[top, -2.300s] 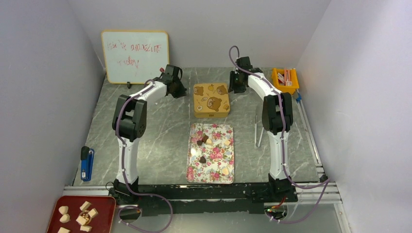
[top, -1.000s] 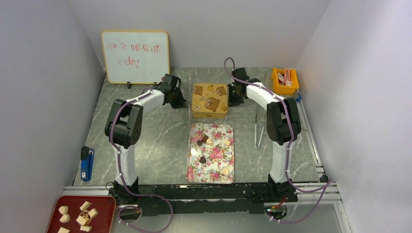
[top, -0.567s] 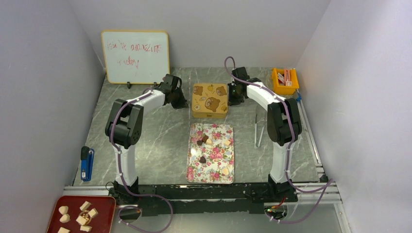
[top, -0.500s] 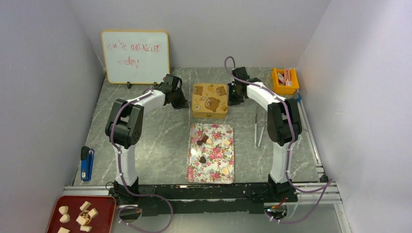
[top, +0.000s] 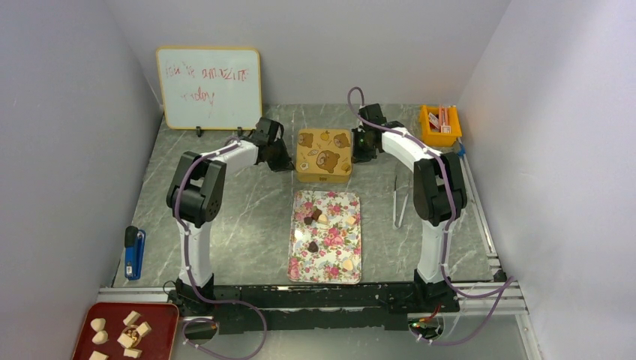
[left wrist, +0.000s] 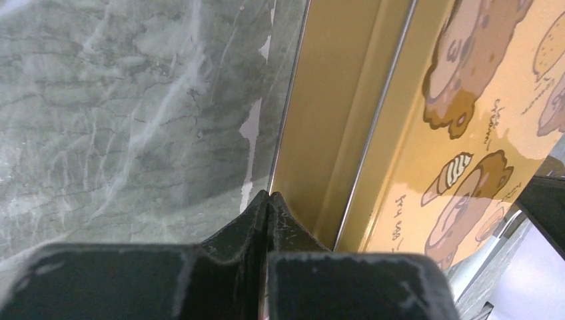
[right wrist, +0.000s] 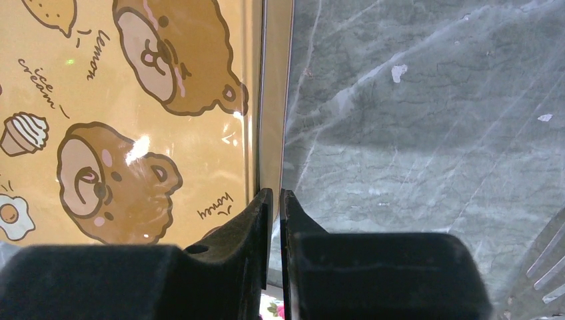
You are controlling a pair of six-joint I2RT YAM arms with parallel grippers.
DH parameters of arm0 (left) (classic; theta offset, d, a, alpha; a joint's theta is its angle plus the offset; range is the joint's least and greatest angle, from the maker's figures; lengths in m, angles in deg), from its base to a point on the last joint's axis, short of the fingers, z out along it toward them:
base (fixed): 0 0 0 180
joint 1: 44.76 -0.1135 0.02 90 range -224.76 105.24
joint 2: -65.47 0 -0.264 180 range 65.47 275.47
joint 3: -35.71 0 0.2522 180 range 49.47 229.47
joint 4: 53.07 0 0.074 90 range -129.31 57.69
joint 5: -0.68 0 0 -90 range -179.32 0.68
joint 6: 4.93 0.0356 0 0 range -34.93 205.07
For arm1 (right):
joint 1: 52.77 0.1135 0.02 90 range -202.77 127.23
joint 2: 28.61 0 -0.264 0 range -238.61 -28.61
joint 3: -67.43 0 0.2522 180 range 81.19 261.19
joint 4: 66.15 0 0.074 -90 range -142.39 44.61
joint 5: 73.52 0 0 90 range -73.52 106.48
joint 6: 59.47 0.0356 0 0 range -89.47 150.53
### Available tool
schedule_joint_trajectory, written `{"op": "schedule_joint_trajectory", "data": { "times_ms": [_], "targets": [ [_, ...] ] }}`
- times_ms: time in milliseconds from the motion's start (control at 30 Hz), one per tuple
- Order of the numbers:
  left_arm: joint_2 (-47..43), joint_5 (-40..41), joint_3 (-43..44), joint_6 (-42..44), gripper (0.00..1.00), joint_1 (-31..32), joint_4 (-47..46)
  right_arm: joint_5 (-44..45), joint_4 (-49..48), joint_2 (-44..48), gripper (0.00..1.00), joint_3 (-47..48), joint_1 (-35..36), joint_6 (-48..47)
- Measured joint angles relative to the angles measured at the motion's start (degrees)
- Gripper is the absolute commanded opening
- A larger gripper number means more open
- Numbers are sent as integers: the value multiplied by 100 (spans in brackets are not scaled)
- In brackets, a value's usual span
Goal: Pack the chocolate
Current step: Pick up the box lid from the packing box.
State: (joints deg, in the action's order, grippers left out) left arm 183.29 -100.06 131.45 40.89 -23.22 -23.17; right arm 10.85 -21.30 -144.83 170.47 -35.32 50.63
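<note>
Several small dark brown and cream chocolates [top: 313,218] lie on a floral tray [top: 327,259] in the middle of the table. A yellow tin with bear pictures [top: 324,155] stands closed behind the tray. My left gripper [top: 283,160] is shut and empty, its tips [left wrist: 268,197] at the foot of the tin's left side wall [left wrist: 323,127]. My right gripper [top: 358,153] is shut with a hairline gap, its tips [right wrist: 275,194] against the tin's right side [right wrist: 273,93]. The tin's lid [right wrist: 133,100] fills the left of the right wrist view.
A red tray of pale beige chunks [top: 124,331] sits at the near left, outside the table frame. A whiteboard [top: 210,88] stands at the back left and an orange bin [top: 440,124] at the back right. Metal tongs [top: 400,199] lie right of the tin, and a blue tool [top: 134,253] is at the left edge.
Both grippers have moved toward the front and closed in on the tin's two sides. The tin, slightly turned before, now sits square. The left gripper moved right in the last half second.
</note>
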Motion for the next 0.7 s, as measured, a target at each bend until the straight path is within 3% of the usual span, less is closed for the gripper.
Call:
{"op": "schedule_joint_trajectory", "data": {
  "times_ms": [700],
  "targets": [
    [125,-28,66,2,5,70,-17,-59,-35,0,12,2,-4,7]
  ]
}}
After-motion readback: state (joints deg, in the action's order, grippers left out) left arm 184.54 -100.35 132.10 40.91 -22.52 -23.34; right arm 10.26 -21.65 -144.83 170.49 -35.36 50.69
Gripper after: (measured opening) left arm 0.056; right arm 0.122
